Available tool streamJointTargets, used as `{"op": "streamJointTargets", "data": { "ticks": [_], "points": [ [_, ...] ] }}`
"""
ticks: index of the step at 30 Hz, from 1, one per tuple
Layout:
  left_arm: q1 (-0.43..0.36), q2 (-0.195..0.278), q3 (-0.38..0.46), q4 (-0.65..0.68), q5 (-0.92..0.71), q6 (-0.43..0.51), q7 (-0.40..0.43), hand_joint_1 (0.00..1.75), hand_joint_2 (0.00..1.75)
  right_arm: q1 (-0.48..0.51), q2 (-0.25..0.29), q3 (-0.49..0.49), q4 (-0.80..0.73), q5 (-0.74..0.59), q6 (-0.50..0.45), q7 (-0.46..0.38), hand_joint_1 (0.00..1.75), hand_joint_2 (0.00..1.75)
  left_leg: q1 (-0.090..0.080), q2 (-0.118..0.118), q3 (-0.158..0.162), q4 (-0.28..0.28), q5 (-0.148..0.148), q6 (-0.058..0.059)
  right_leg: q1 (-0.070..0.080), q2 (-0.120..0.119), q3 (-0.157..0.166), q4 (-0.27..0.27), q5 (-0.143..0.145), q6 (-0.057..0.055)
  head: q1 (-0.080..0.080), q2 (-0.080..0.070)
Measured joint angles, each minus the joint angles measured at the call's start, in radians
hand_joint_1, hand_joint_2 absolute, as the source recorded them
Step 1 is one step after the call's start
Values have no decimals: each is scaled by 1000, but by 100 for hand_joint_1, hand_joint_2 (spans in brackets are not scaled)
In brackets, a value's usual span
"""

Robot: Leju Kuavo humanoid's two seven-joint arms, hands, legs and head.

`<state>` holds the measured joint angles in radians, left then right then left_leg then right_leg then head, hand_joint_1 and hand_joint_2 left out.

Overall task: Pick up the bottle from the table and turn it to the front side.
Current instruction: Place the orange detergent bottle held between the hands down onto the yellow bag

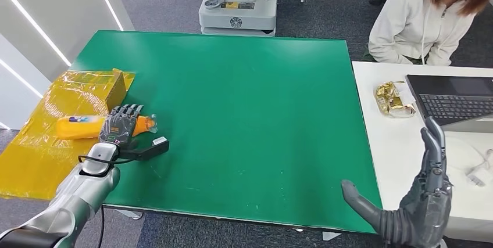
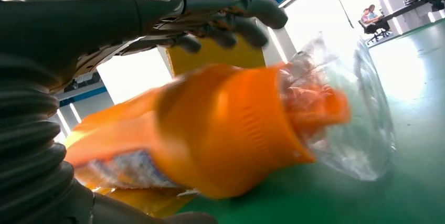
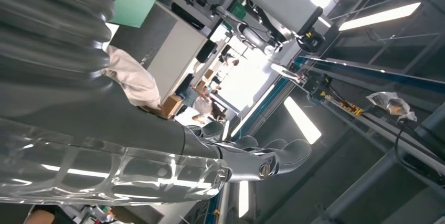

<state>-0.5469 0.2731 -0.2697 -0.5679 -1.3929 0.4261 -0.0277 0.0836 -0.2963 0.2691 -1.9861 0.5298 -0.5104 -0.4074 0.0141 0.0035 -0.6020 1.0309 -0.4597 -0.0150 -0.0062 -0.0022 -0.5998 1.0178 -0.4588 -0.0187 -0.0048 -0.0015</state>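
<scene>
Right hand (image 1: 420, 201) sits lowest in the head view, bottom right corner, off the near edge of the green table (image 1: 244, 114). Hand upright, fingers spread and pointing up, thumb out to the left, holding nothing. In its own wrist view my fingers (image 3: 273, 156) stretch out loosely against ceiling lights, nothing between them.

Left hand (image 1: 120, 125) is a bit farther in, lower left of the head view, arm coming up from the bottom left corner. It lies over the orange bottle (image 1: 81, 126), which is on its side at the table's left edge, across the seam between the green surface and the yellow plastic sheet (image 1: 35, 155). Bottle body sticks out left of my hand, cap end sticks out right inside clear wrap. Left wrist view: bottle (image 2: 220, 129) lies right under my palm, fingers (image 2: 231, 24) arched above it, blurred. Cannot tell whether my fingers actually clamp it or just cover it.

Farther back on the left, a yellow-wrapped box (image 1: 110, 85) stands on the sheet just behind the bottle.

Right of the frame, a white table (image 1: 395, 161) carries a gold-wrapped packet (image 1: 392, 98) and a laptop (image 1: 453, 100). Behind it, upper right corner, a person (image 1: 424, 15) in a white hoodie sits. Top centre, beyond the table's far edge, a grey-white machine base (image 1: 238, 4) stands on the carpet.
</scene>
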Motion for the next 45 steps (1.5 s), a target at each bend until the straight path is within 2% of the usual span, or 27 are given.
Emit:
{"op": "streamJointTargets", "data": {
  "ticks": [12, 14, 16, 18, 20, 23, 27, 31, 34, 39, 45],
  "points": [
    [-14, -25, 14, 31, 47, 17, -21, 0, 175, -82, -33, 11, 88, -74, 1, -32, 0, 175, 0, -2, 1, 0, 1, 0, 0, -3, 2, 0, 0, 0, 0, 0],
    [-11, -34, 23, 32, 103, 41, -71, 0, 175, -89, -34, 15, 99, -81, 5, -31, 0, 175, 0, -2, 1, 0, 1, 0, 0, -3, 2, 0, 0, 0, 0, 0],
    [7, -64, 53, 14, 243, 91, -186, 0, 175, -98, -34, 20, 114, -91, 14, -34, 0, 175, -1, -2, 1, 0, 1, 0, 0, -3, 2, 0, 0, 0, 0, 0],
    [53, -114, 95, -57, 441, 128, -324, 0, 175, -105, -33, 26, 135, -100, 19, -43, 0, 175, -1, -2, 1, 0, 0, 1, 0, -3, 2, 0, 0, 0, 0, 0],
    [118, -166, 117, -184, 635, 129, -435, 0, 175, -109, -31, 33, 154, -118, 20, -55, 0, 175, -2, -2, 0, 0, 0, 1, -1, -2, 2, -1, 0, 0, 0, 0],
    [203, -218, 115, -395, 808, 101, -492, 0, 175, -110, -25, 43, 175, -149, 20, -74, 0, 175, -2, 0, 0, 1, -1, 2, -1, -1, 1, -1, 0, 1, 0, 0],
    [283, -256, 75, -629, 949, 45, -555, 0, 175, -102, 2, 56, 200, -209, 12, -114, 0, 175, -1, -1, 0, 1, -2, 3, -1, -2, 1, -2, -1, 1, 0, 0],
    [351, -290, -17, -809, 1035, 22, -585, 0, 175, -64, 42, 73, 229, -266, -26, -144, 0, 175, -1, -1, 0, 0, -2, 3, 0, -3, 1, -1, -1, 1, 0, 0],
    [380, -301, -85, -885, 1091, 19, -601, 0, 175, -34, 70, 81, 245, -287, -42, -150, 0, 175, -1, -1, 0, 0, -2, 2, 0, -2, 1, -1, -1, 1, 0, 0],
    [409, -305, -142, -933, 1232, -51, -596, 0, 175, -5, 118, 86, 258, -342, -22, -139, 0, 175, 0, -1, 0, 0, -2, 2, 0, -2, 1, -1, -1, 1, 0, 0],
    [450, -307, -162, -957, 1287, -93, -586, 0, 175, 19, 153, 90, 278, -396, -23, -147, 0, 175, 0, -1, 0, 0, -2, 2, 0, -2, 1, -1, -1, 1, 0, 0]
  ]
}}
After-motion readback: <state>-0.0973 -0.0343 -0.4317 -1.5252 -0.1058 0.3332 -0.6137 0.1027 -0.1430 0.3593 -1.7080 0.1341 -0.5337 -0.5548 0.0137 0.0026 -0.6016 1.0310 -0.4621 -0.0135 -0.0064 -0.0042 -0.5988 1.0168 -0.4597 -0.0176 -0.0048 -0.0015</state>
